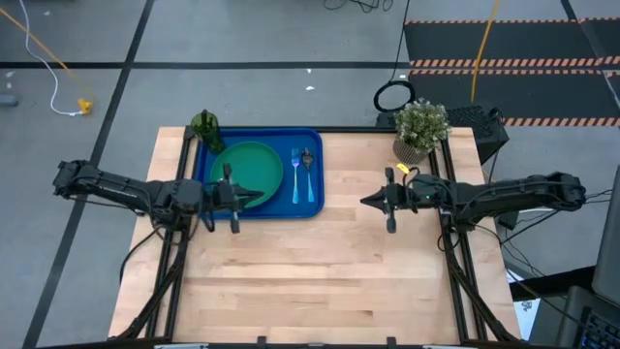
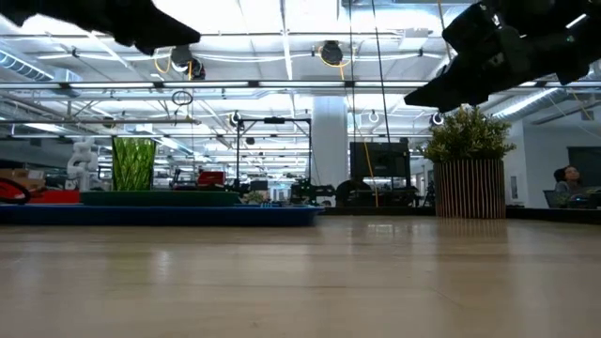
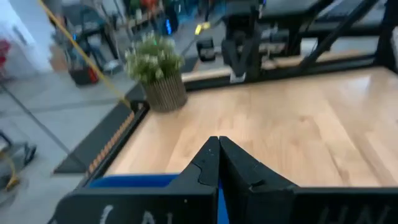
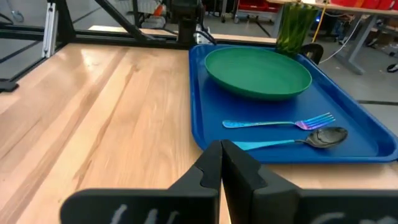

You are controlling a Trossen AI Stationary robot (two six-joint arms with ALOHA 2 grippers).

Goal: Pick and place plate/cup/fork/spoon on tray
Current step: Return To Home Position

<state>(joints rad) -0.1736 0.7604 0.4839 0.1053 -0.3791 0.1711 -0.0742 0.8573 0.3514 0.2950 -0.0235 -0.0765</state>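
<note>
Bench (image 1: 329, 281) front was bare where your cameras looked. Left gripper (image 1: 230, 197) hung over the tray's near-left edge beside the plate, fingers (image 3: 217, 168) clenched on nothing. Right gripper (image 1: 389, 201) hung mid-bench, well apart from the tray, fingers (image 4: 221, 165) also clenched, empty.

Risk, as I read it: you could clip the plate's rim with the left gripper if you dropped or swung it; it sat right over that edge. A nudge there could shove the plate into the cutlery.

Tray (image 1: 315, 208) held everything: plate (image 1: 249, 170) on its left half, fork (image 1: 295, 174) and spoon (image 1: 308, 173) side by side on the right half, close but seemingly not touching. Cup (image 1: 205, 127) stood upright at the far-left corner. Looked complete to me.

Potted plant (image 1: 420, 128) sat at the bench's far-right corner, untouched.
</note>
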